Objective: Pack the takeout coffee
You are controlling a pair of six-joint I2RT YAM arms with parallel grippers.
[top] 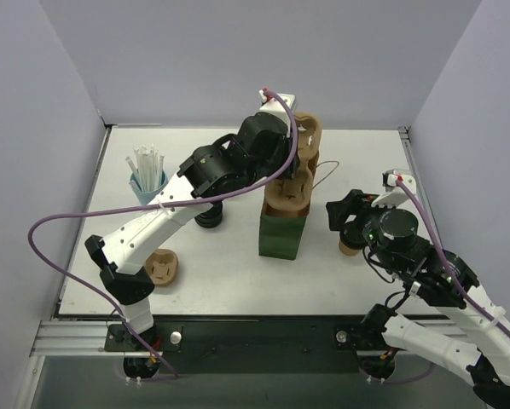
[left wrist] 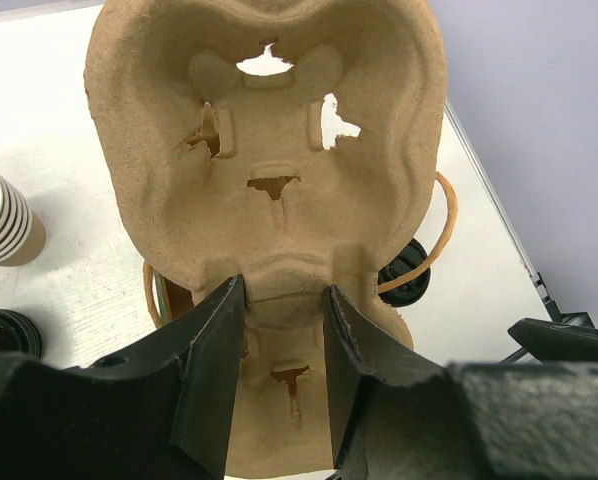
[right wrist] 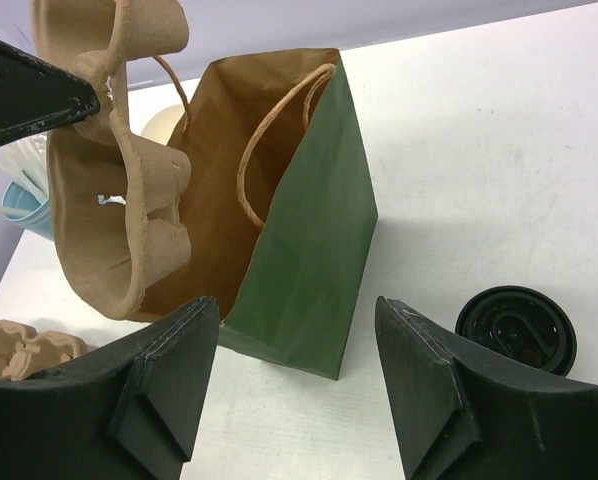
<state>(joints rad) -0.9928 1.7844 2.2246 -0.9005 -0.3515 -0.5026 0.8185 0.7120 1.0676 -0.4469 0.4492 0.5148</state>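
Moulded-pulp cup carrier (left wrist: pixel 379 150), matte, clamped in left tool (left wrist: pixel 284 300); right tool (right wrist: pixel 294 310) apart before green paper bag (right wrist: pixel 319 240)

A flat white rectangular table (top: pixel 238 290) sits inside three plain pale lavender-grey walls (top: pixel 238 51) (evenly lit, soft shadows), with a silver aluminium rail (top: pixel 67 336) along its near edge.

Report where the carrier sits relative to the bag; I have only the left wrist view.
Observer: The carrier hangs vertical in the left gripper, its lower end at the open mouth of the bag.
Operator: Give me the right gripper.
Observer: The right gripper is open and empty, facing the bag.
Operator: Find the coffee.
Observer: The coffee stands on the table right of the bag, untouched.
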